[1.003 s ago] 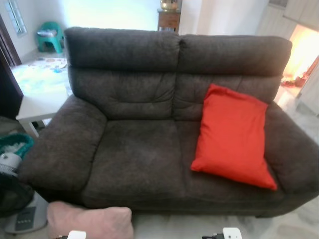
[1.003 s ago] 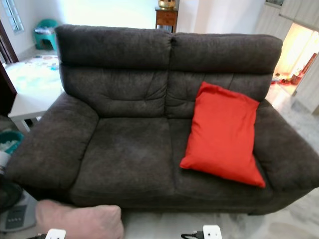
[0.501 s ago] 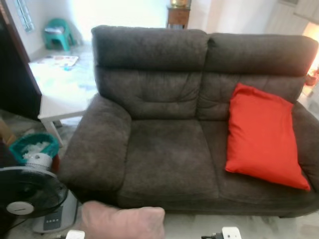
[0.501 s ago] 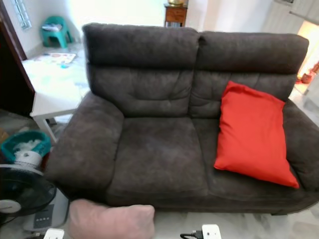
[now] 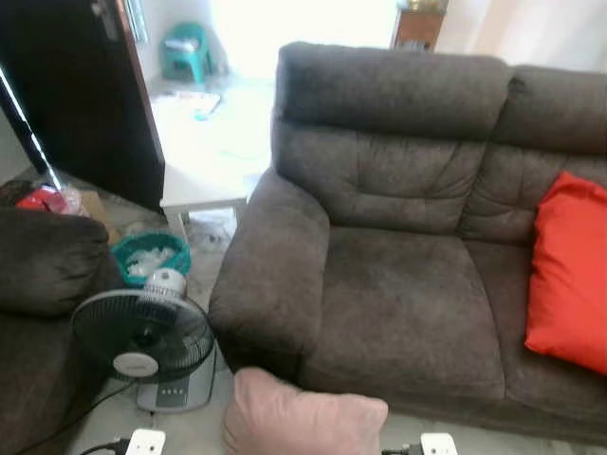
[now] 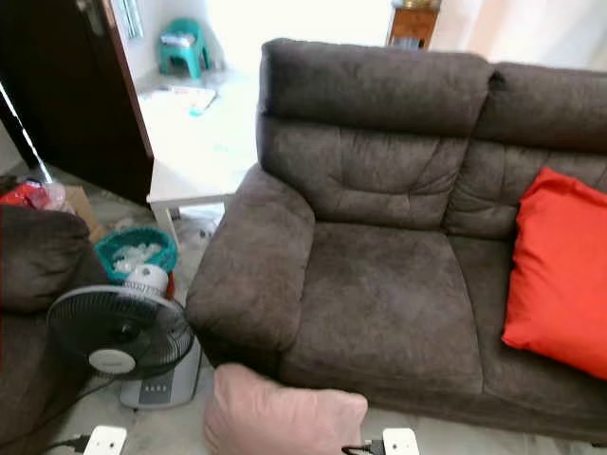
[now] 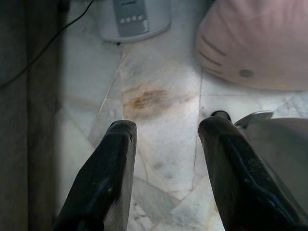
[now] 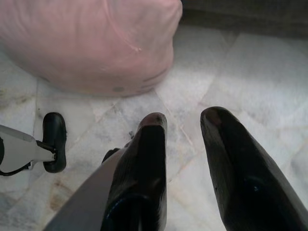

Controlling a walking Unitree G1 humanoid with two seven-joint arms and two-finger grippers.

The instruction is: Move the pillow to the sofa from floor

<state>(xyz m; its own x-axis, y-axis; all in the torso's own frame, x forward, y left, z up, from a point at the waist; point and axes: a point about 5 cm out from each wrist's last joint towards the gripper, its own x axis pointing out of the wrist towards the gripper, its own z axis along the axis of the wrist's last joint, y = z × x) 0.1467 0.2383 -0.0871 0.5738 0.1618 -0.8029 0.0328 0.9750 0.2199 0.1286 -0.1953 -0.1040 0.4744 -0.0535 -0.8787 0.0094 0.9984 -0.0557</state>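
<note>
We see the pillow [image 5: 305, 417] lying on the pale marble floor [image 7: 159, 120], right in front of the dark brown sofa [image 5: 408, 284] at its left-arm end, its far edge just beside the sofa's base. It is a soft, dusty pink cushion, plump and rounded at the corners, with a slightly fuzzy cover. In the right wrist view its near edge [image 8: 91, 43] bulges and creases, and we can make out a thin seam line and a small round dot near the lower rim. The left wrist view catches another rounded corner [image 7: 255, 43] with a few fold lines and a similar small dot.

Our left gripper [image 7: 166, 127] hangs over the bare floor with its two black fingers [image 7: 108, 178] set well apart, nothing between them; the pillow lies beyond its tips, not touching. Our right gripper [image 8: 185, 120] also points down at the floor, its fingers [image 8: 144, 168] parted by a narrower gap and holding nothing, with the pillow a little beyond them.

On the sofa's right seat a red cushion [image 5: 569, 275] leans against the backrest. To the left of the sofa stands a black fan [image 5: 144, 336] on a grey base, with a teal basket [image 5: 152, 256] behind it and a white low table [image 5: 204, 185] further back. A second dark sofa arm [image 5: 47, 261] shows at the far left.
</note>
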